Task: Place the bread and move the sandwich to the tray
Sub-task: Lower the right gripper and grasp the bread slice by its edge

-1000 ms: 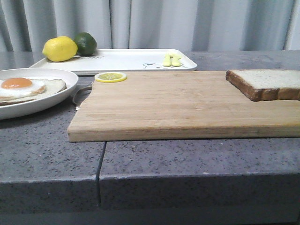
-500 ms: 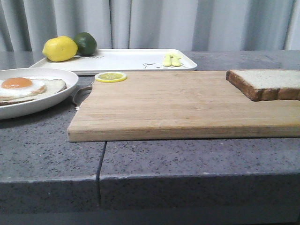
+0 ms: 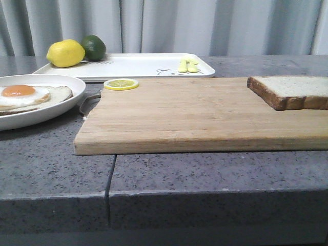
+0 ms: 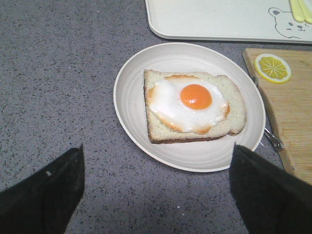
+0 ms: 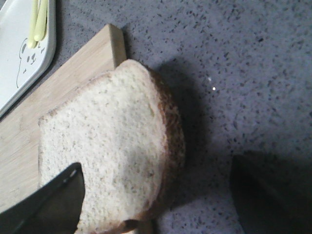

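Jaws on both arms stand released, gripping nothing. Thick pale brown-crusted bread slice (image 3: 290, 91) lies at the wooden cutting board's (image 3: 195, 115) right end; egg-topped sandwich (image 4: 194, 106) on round white plate (image 4: 130, 95) sits left of the board.

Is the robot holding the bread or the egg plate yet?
No, nothing is held. The left gripper is open above the plate; the right gripper is open over the bread.
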You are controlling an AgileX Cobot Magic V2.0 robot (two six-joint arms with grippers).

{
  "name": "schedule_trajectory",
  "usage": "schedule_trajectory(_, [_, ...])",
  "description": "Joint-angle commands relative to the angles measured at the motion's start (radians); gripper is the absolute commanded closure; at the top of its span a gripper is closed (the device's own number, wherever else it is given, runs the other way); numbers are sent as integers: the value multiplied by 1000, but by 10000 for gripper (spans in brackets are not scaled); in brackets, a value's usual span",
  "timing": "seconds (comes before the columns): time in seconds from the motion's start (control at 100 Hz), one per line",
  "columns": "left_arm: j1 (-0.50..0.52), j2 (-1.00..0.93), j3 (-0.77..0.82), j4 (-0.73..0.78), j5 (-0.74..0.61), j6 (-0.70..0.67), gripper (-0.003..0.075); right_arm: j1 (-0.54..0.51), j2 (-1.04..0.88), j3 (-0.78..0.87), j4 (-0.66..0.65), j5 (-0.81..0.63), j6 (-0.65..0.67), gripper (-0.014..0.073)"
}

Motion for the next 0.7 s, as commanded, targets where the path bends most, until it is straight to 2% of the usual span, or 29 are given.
schedule_trajectory(0.0, [-1, 7, -35, -19, -57, -1, 153, -4, -18, -29, 38, 34, -14, -9])
schedule_trajectory(0.69, [-1, 7, -35, -19, -57, -1, 153, -2, -16, -29, 93, 54, -39, -9])
